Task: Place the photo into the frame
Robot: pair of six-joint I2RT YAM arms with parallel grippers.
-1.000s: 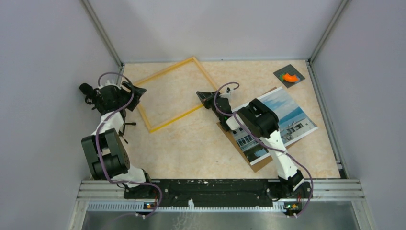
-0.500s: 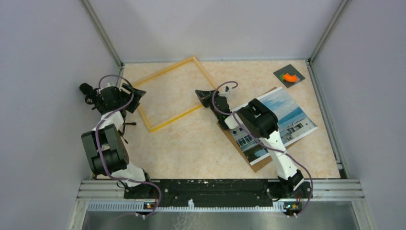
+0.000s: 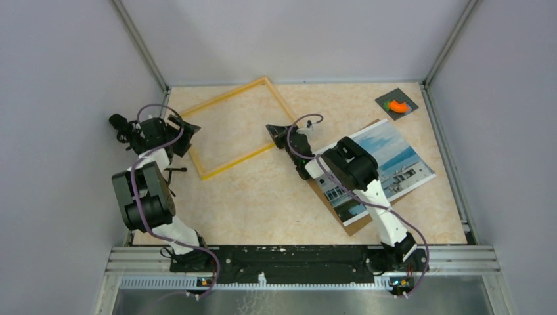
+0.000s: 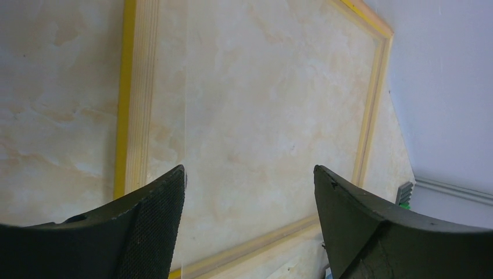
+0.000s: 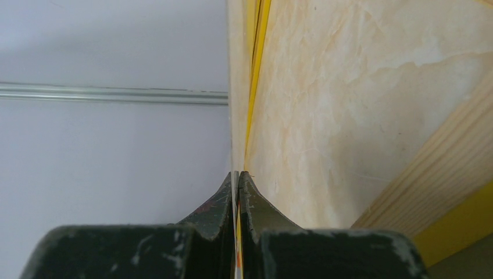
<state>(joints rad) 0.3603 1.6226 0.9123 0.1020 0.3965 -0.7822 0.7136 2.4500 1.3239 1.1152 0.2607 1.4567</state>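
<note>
Frame (image 3: 223,96) lies flat on the table (image 3: 263,197), far left of centre. Right gripper (image 3: 270,130) is pinched together on a thin clear sheet's edge. Left gripper (image 4: 249,177) hangs over the frame's left corner, fingers apart, holding nothing. Photo (image 3: 394,154) rests on a brown backing board (image 3: 358,226), well apart to the right

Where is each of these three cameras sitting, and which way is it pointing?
Top external: mounted above and behind the arms, looking down at the table, frame and photo; both arms show.
Left wrist: on the left arm, looking down between the open left gripper fingers at the frame.
Right wrist: on the right arm, sighting along a thin clear sheet's edge, the right gripper shut on it.
Shared: all three show the frame.
</note>
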